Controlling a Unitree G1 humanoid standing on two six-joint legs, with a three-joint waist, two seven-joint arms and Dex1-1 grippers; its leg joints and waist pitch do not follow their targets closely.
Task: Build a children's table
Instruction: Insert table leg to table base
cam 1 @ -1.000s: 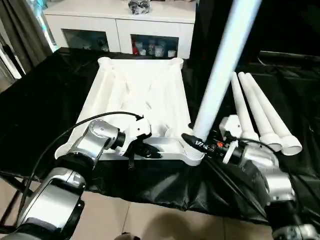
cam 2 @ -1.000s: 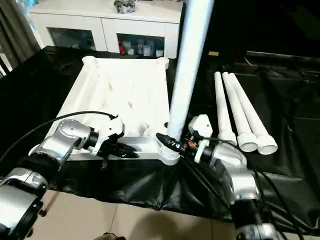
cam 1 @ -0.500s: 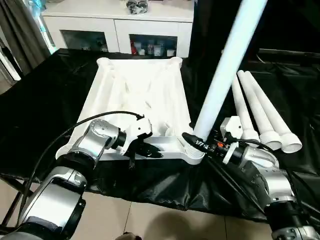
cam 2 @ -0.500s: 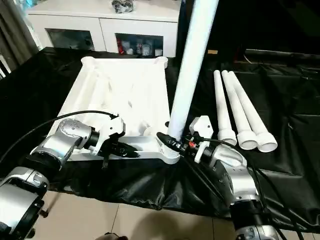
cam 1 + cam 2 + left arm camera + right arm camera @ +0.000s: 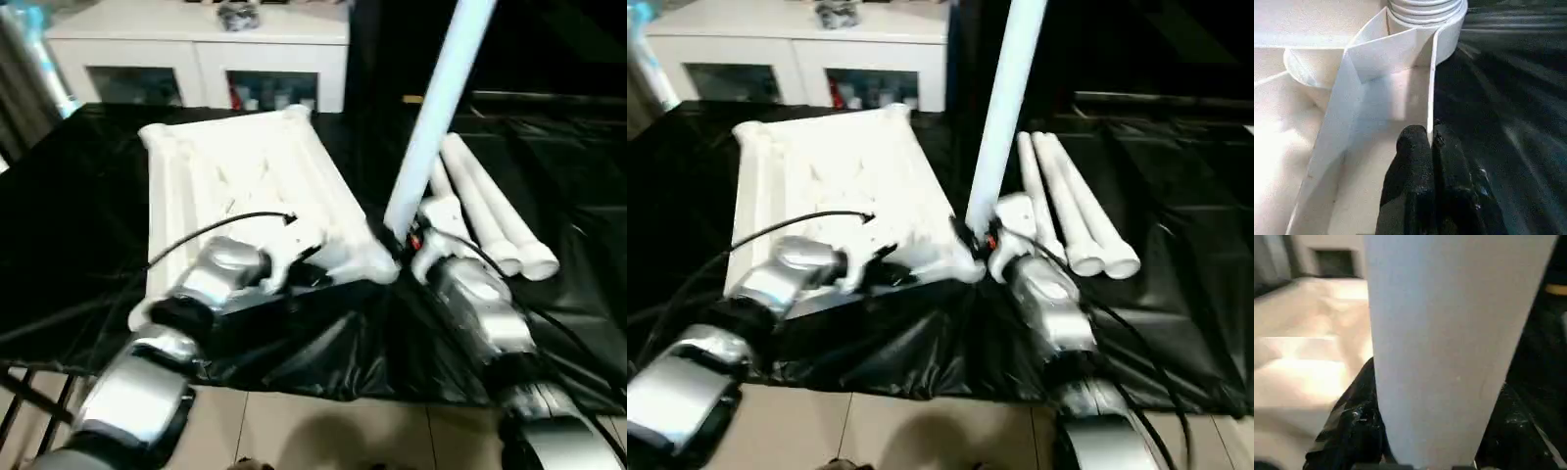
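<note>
Your worktop (image 5: 78, 225) is draped in a crinkled black cloth, and the white tabletop (image 5: 245, 186) lies on it underside up, ribs showing. Behind the tabletop stands a white cabinet (image 5: 196, 59) with glass doors. Your left hand (image 5: 1429, 147) is pinched tight on the tabletop's near rim wall. At the tabletop's near right corner socket, your right hand (image 5: 397, 242) grips an upright leg (image 5: 436, 108). Three spare legs (image 5: 495, 215) lie side by side to the tabletop's right. Pale floor tiles (image 5: 323, 431) show below the cloth.
</note>
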